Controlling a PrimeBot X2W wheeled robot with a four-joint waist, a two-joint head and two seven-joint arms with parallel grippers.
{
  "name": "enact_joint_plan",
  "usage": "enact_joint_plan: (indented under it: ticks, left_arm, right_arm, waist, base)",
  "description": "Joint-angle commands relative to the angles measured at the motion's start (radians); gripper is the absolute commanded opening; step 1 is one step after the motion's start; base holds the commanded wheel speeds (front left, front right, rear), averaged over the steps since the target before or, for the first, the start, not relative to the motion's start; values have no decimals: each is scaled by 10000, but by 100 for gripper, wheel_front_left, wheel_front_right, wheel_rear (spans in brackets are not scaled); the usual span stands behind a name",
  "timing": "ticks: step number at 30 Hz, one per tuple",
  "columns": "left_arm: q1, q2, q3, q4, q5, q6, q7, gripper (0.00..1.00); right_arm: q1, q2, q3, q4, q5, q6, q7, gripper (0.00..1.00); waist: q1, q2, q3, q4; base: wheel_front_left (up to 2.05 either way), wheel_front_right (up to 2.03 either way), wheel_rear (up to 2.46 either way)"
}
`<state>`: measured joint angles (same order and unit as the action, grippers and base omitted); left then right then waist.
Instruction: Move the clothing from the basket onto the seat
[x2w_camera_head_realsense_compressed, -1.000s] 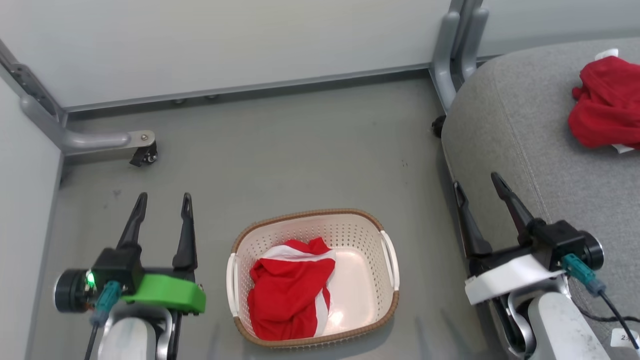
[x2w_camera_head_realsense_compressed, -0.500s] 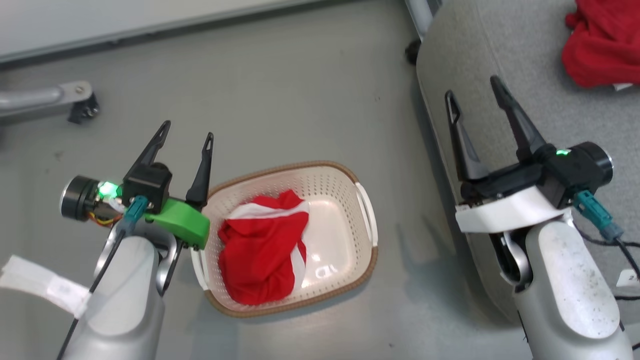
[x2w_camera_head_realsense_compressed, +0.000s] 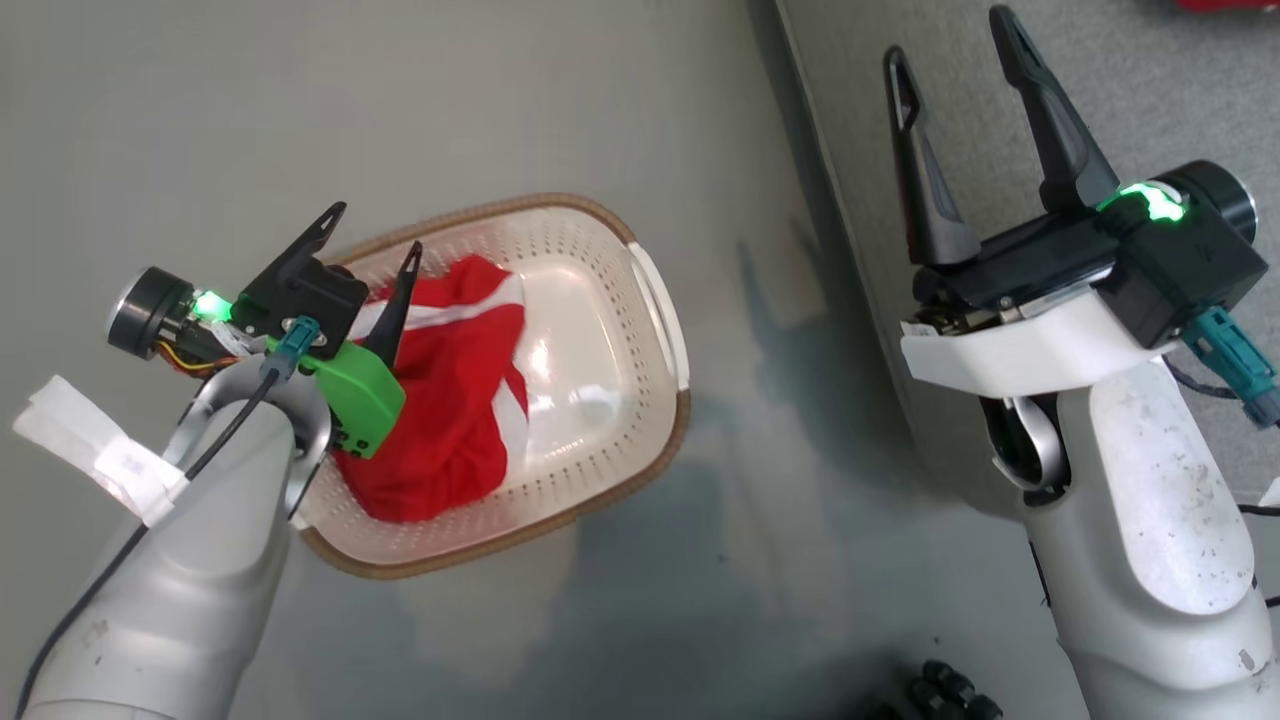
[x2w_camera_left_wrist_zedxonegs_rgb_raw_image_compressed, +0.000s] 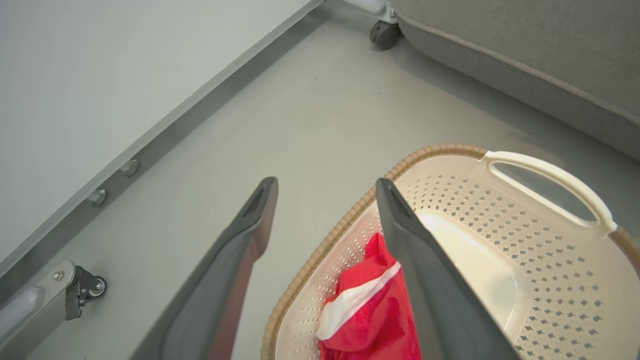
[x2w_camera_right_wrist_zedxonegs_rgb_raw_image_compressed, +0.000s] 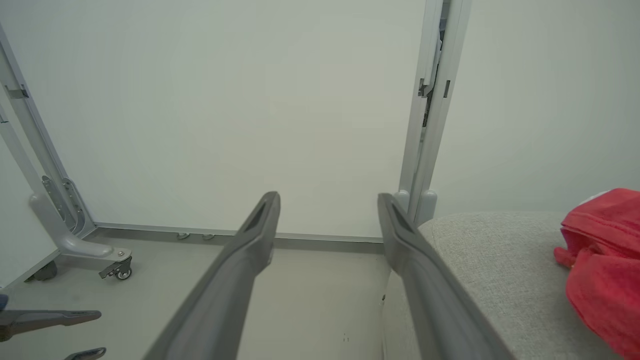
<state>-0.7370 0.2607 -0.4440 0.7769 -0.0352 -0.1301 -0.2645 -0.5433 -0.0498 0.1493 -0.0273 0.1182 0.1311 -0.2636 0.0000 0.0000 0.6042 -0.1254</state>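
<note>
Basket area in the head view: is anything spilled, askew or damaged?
Nothing is spilled: the basket stands upright on the floor, with the red garment bunched inside it. The one oddity is a white tape tag sticking out loose by the left forearm.

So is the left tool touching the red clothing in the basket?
Cannot tell. In the head and left wrist views the left tool overlaps the clothing, hiding any gap.

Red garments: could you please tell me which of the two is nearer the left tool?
The white-striped garment in the basket, with the left tool open over its rim; the other garment lies apart on the grey seat.
</note>
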Motion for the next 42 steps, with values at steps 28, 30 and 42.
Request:
enact_joint_plan:
  ticks: [28, 30, 42]
  left_arm:
    - [-2717, 418, -3102, 4662, -223, -2, 839, 100]
    - [-2777, 402, -3232, 4757, -321, -2, 923, 100]
    - [-3228, 335, -3998, 5032, -663, -2, 1699, 100]
  right_arm:
    - [-930, -13, 303, -998, 99, -7, -17, 100]
    - [-920, -15, 281, -1037, 108, -7, -17, 100]
    - [-842, -15, 158, -1209, 64, -7, -17, 100]
  waist:
    - [0, 0, 3948, -1394]
    - [0, 0, 4056, -1404]
    - [0, 0, 4588, -1318]
  base:
    - [0, 0, 0]
    - [0, 0, 0]
    - [0, 0, 0]
